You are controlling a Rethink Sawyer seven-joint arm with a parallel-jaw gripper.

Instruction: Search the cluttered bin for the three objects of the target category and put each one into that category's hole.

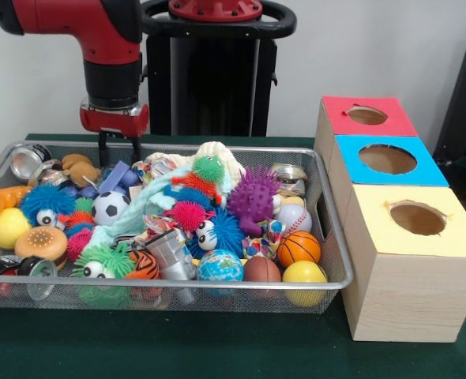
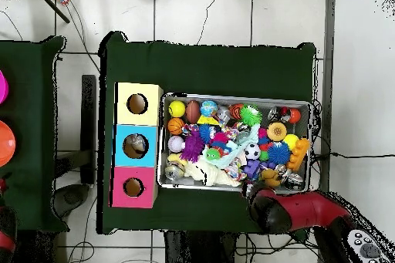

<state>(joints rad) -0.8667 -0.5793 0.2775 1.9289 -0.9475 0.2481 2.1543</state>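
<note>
Over the bin's back left corner hangs the end effector, and it's open; balls like the basketball look light, smooth, roll-prone; best pinched across the middle.

You've got two cams here. The front one sits low and close across the table, facing the arm, so the wire bin and hole boxes fill the shot. The overhead one looks straight down from high up, flipped half round. Both share the bin, boxes and table.
</note>
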